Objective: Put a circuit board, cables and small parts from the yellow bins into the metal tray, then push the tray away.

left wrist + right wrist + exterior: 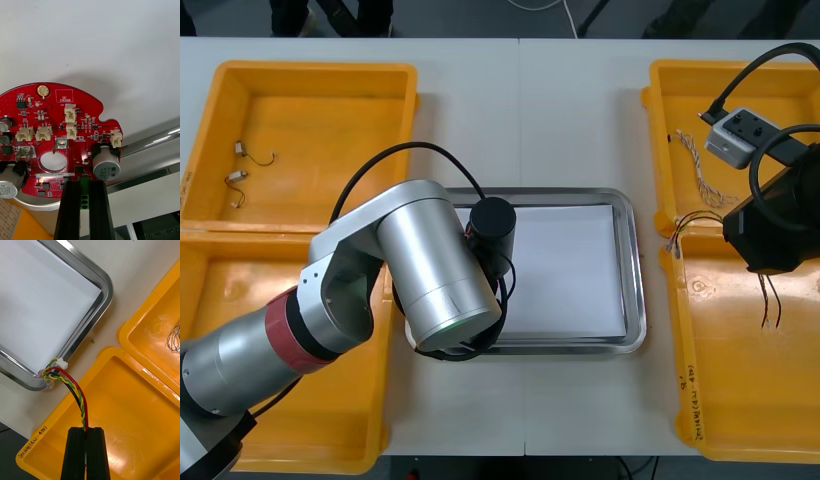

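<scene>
We are pinching the circuit board (56, 138) by its edge in our left gripper (84, 202), the board jutting ahead over the tray (157, 142). Our right gripper (86, 450) is clamping the cable (77, 390), its far end dangling ahead by the tray's corner.

The front view looks steeply down from above the arms and takes in the whole light table (580, 100), four yellow bins (310, 130) and the metal tray (635, 300). The right wrist view sits close behind the right gripper (85, 429), facing a tray corner and the two right-side bins. The left wrist view, behind the left gripper (84, 184), hangs very near over the tray's white inside. All three views share the tray.
</scene>
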`<action>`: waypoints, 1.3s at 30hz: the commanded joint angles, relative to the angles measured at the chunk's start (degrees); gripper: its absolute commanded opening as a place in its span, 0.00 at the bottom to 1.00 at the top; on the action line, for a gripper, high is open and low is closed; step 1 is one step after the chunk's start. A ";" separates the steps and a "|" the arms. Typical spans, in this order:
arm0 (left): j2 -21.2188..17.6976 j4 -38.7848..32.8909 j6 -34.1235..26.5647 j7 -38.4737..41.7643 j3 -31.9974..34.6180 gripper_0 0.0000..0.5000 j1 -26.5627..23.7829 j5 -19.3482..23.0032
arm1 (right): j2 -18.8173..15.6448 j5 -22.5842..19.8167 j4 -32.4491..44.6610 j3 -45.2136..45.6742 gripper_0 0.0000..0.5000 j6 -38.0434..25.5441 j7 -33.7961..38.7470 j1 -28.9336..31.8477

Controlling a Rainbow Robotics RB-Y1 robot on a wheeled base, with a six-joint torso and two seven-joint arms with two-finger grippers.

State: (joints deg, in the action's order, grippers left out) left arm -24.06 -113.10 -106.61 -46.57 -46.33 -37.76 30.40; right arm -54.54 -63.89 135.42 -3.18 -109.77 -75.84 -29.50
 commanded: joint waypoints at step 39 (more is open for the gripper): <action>3.94 5.52 6.85 -1.07 -2.71 0.00 -0.73 -3.50 | 0.40 -0.01 1.60 -0.68 0.00 -0.23 0.43 -1.26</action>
State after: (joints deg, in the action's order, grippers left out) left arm -22.03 -107.22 -100.47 -46.58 -48.06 -37.76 27.54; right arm -54.54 -63.89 135.57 -3.18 -109.77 -75.84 -29.50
